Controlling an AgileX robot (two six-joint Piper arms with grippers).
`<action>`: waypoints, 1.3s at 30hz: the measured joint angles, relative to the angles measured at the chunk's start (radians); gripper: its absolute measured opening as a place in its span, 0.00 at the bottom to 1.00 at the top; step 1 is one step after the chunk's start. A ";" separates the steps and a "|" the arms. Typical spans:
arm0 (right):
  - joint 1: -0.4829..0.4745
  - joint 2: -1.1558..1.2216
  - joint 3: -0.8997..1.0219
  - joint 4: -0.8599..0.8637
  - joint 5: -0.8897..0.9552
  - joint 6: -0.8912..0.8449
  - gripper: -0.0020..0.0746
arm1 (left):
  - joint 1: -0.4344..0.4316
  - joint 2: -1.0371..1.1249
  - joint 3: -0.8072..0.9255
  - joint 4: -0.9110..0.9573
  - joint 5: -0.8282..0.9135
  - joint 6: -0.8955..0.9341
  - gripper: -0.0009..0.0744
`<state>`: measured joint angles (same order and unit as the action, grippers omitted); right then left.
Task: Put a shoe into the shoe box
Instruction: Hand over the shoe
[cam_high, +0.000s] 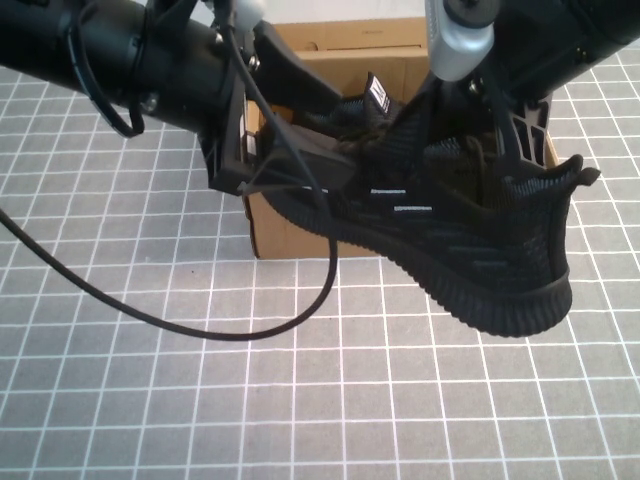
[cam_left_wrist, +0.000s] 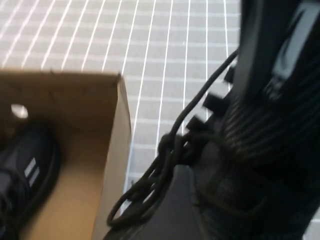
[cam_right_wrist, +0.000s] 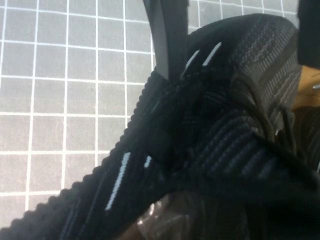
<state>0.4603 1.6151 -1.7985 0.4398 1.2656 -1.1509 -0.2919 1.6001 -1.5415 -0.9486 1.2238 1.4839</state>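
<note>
Held up over the gridded desk (cam_high: 120, 400), the shoe (cam_high: 470, 240) hung tilted in front of the shoe box (cam_high: 290, 235), its heel toward the robot's right. Both hands were at it: the right hand (cam_high: 500, 140) was closed on its collar from above, and the left hand (cam_high: 300, 150) was open at its toe end beside the box's left wall. Inside the box lay a second shoe (cam_left_wrist: 25, 170).
</note>
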 joint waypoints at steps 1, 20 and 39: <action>0.000 0.000 0.000 -0.005 0.000 0.000 0.02 | -0.002 0.000 0.000 -0.012 0.000 0.019 0.77; 0.000 0.000 0.000 -0.026 0.000 -0.007 0.02 | -0.077 0.054 0.000 -0.046 -0.003 0.124 0.76; 0.000 0.004 0.000 -0.037 0.009 -0.007 0.02 | -0.108 0.117 0.000 -0.028 -0.007 0.124 0.73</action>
<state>0.4603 1.6193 -1.7985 0.4032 1.2749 -1.1579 -0.3995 1.7172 -1.5415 -0.9763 1.2164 1.6080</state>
